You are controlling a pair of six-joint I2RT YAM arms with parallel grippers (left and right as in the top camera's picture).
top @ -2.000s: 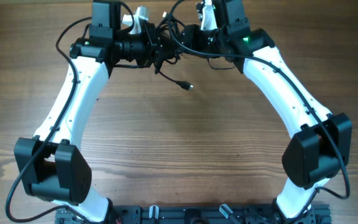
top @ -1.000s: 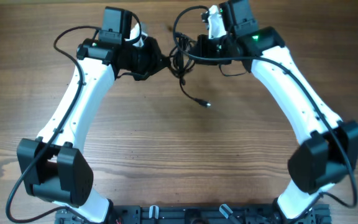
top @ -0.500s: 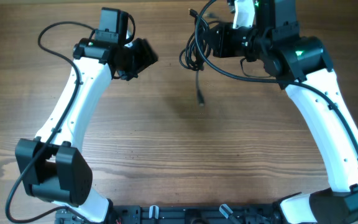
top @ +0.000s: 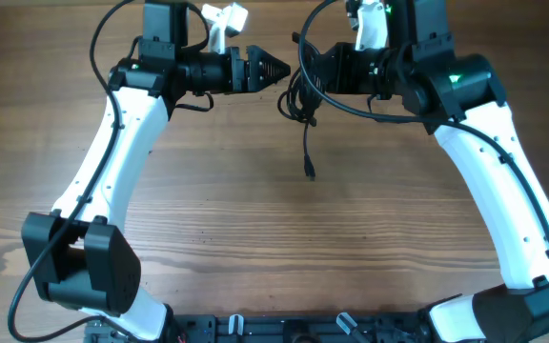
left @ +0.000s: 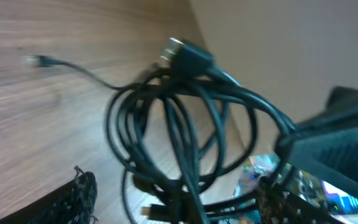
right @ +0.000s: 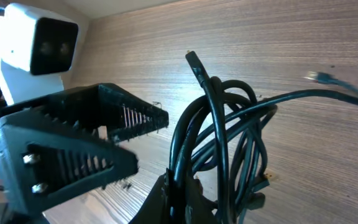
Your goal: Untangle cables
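Far back, the right gripper clamps the bundled cables, one end trailing nearer; just left, the left gripper gapes wide.

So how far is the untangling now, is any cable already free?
Done: very little. Only one plug end trails out of the cables; the rest is one knotted coil. In hand: the right gripper clamps the coil, and the left gripper is open, facing it but not gripping. Left: pull each cord out of the coil and lay them apart.
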